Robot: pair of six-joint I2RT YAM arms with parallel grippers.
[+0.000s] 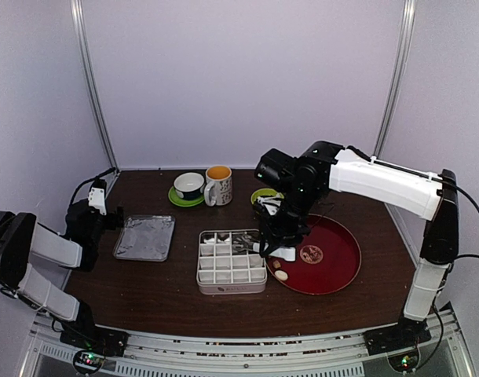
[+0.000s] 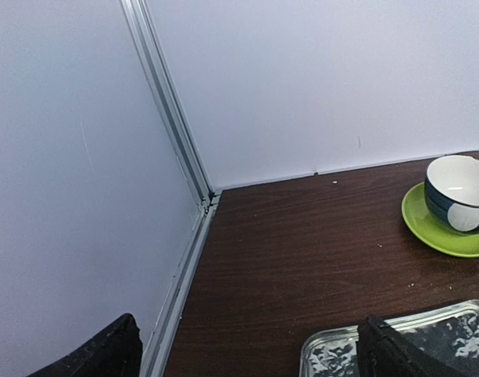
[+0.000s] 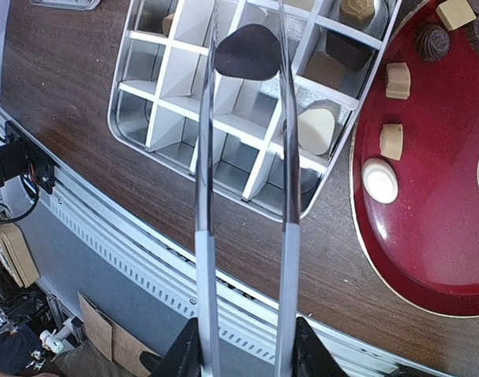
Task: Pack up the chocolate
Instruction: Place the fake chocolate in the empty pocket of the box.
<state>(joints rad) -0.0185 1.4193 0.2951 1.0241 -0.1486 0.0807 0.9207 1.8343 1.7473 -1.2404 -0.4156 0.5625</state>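
Note:
My right gripper (image 3: 246, 347) is shut on a pair of metal tongs (image 3: 207, 196). The tong tips pinch a dark chocolate (image 3: 249, 53) above the white divided box (image 3: 145, 129). A few cells on the box's plate side hold pieces, among them a cream one (image 3: 316, 129) and a brown one (image 3: 326, 69). More chocolate lies on the red plate (image 3: 436, 243): a white round (image 3: 379, 181), tan cubes (image 3: 391, 141) and a dark piece (image 3: 432, 41). From above, the right gripper (image 1: 275, 228) hangs between box (image 1: 202, 275) and plate (image 1: 338, 263). The left gripper (image 1: 106, 212) is open and empty at the far left.
A foil-lined metal tray (image 1: 145, 237) lies left of the box, close to the left gripper (image 2: 251, 353). At the back stand a dark cup on a green saucer (image 1: 189, 186), a mug (image 1: 218, 184) and another green saucer (image 1: 265, 195). White walls enclose the table.

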